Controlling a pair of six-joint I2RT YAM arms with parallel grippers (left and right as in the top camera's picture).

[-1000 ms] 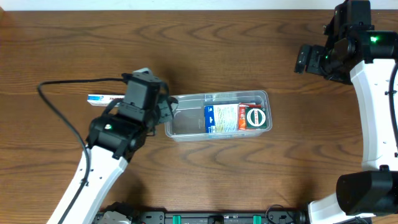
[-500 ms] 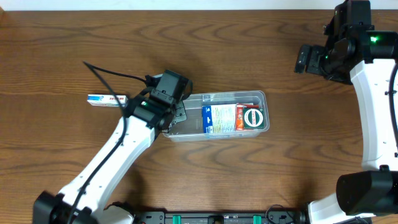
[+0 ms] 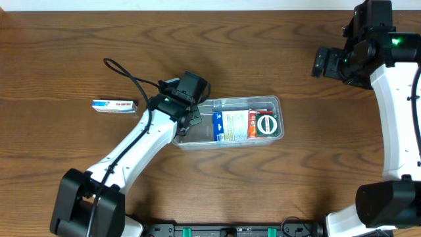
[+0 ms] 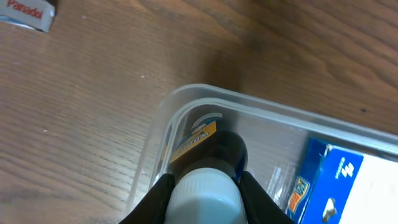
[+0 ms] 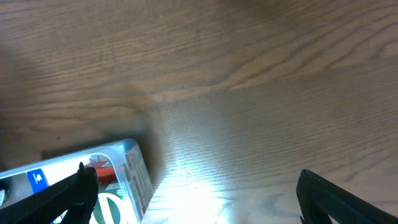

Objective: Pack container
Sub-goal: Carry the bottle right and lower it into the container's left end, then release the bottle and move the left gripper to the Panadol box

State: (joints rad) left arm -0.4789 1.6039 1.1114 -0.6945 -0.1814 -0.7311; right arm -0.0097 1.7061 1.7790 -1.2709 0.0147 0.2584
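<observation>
The clear plastic container (image 3: 227, 142) lies mid-table and holds a blue-and-white box (image 3: 231, 125), a red packet and a green box with a round white logo at its right end. My left gripper (image 3: 191, 120) is shut on a dark bottle with a white cap (image 4: 205, 196) and holds it inside the container's left end (image 4: 163, 118). My right gripper (image 3: 320, 64) is open and empty, high at the back right. In the right wrist view the container's right end (image 5: 134, 171) shows at bottom left between the fingers (image 5: 193, 190).
A small blue-and-white Panadol box (image 3: 113, 105) lies on the table left of the container; its corner shows in the left wrist view (image 4: 28, 12). The left arm's cable loops above it.
My left arm has moved down, lowering the bottle from above the container's left end into it. The right arm has not moved.
</observation>
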